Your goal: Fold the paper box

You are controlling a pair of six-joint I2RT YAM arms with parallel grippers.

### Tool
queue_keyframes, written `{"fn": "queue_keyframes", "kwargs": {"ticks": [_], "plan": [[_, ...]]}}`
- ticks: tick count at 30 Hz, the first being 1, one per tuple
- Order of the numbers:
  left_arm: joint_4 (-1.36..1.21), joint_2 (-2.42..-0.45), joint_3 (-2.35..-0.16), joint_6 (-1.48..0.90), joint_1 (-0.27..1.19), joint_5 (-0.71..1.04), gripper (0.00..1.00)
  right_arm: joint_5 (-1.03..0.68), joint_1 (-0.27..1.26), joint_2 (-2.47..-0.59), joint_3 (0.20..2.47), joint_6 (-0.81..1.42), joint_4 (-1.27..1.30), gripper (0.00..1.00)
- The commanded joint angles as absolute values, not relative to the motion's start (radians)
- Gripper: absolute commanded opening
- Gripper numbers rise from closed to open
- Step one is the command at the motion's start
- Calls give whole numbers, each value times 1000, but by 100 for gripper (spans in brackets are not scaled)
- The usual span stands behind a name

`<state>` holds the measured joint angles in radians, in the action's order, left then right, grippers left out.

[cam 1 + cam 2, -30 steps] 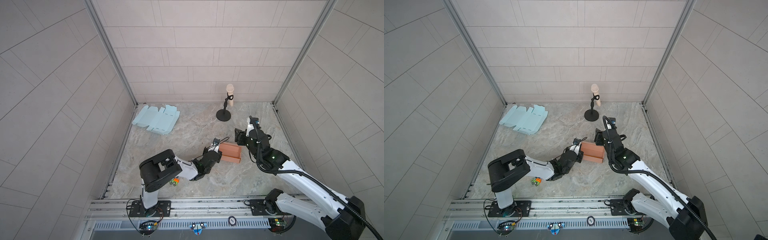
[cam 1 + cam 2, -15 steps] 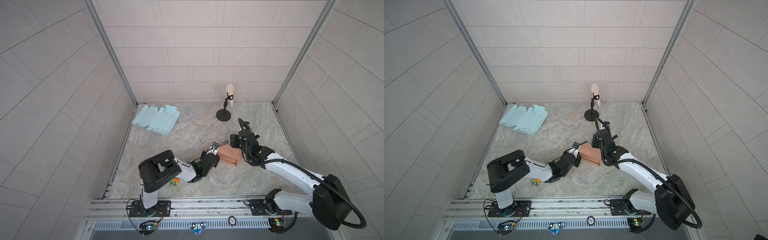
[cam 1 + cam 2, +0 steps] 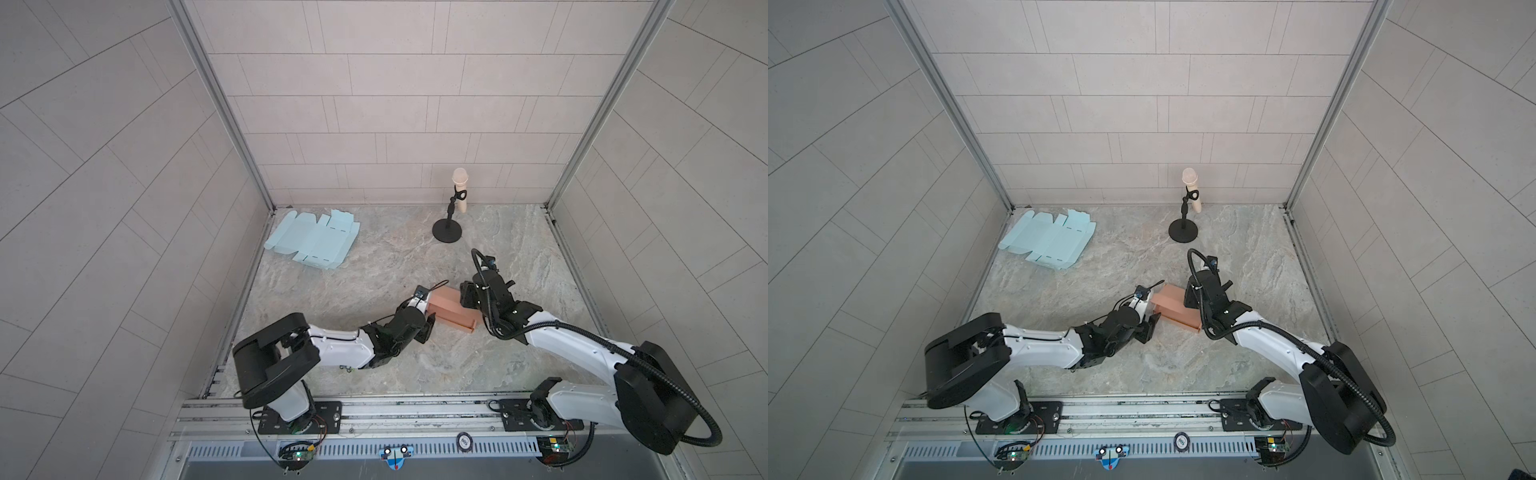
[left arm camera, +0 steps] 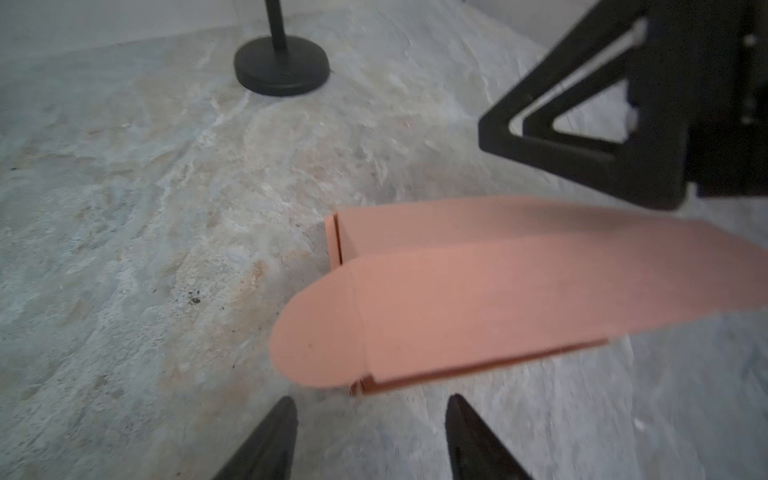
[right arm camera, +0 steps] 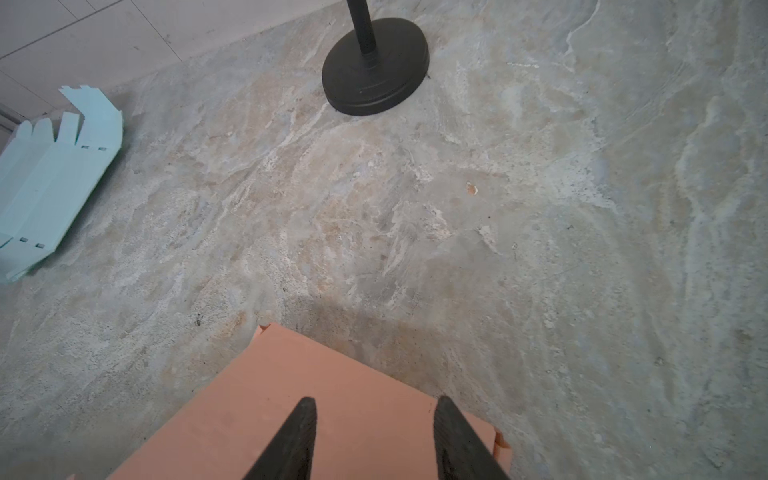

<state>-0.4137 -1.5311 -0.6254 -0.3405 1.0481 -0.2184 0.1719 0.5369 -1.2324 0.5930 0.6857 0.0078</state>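
**Item:** paper box (image 3: 451, 309), salmon card, mostly formed; lies on the table (image 3: 374, 266) just right of centre, between the two grippers; the dial below is set on the box as seen in both top views.

**Left gripper** (image 4: 370, 399): at 8 o'clock, just short of the box; jaws well apart, nothing between them.

**Right gripper** (image 5: 375, 400): at 2 o'clock, fingertips over the box top; whether they press on it cannot be told; jaws partly apart, gripping nothing.

**Rounded flap** (image 4: 320, 345): sticks out toward the left gripper, untucked; the lid panel behind it bows.

**Hazards, as judged:**
- the flap is unheld, so the lid may spring open;
- a push from 8 o'clock may slide the light box rather than bend the flap, unless the right gripper bears down;
- too much weight there may dent the top;
- a jaw tip may catch the flap edge and crease it off its score line;
- the grippers work close together and could collide across the box.

**Surroundings:** microphone stand (image 3: 447, 230) at 12 o'clock, near but apart; flat blue blanks (image 3: 313, 241) at 10 o'clock, well apart; neither obstructs; only the grippers crowd the box.
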Motion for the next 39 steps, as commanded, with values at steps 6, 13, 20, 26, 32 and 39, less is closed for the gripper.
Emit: {"fn": "queue_keyframes", "kwargs": {"ticks": [6,13,20,26,32,39], "plan": [[187,-1237,-748,-389,986,151,97,193,551,-1207,542,692,10,49],[158,-1254,-870,-380,812,208,98,194,554,-1203,510,695,24,50],[24,-1581,-1064,-429,710,261,81,207,566,-1193,504,694,14,50],[-3,-1758,-1138,-440,714,341,74,212,576,-1202,490,694,16,50],[26,-1810,-1121,-409,736,328,70,213,579,-1225,490,688,14,50],[15,-1818,-1063,-399,752,331,65,227,579,-1247,507,667,-8,50]]}}
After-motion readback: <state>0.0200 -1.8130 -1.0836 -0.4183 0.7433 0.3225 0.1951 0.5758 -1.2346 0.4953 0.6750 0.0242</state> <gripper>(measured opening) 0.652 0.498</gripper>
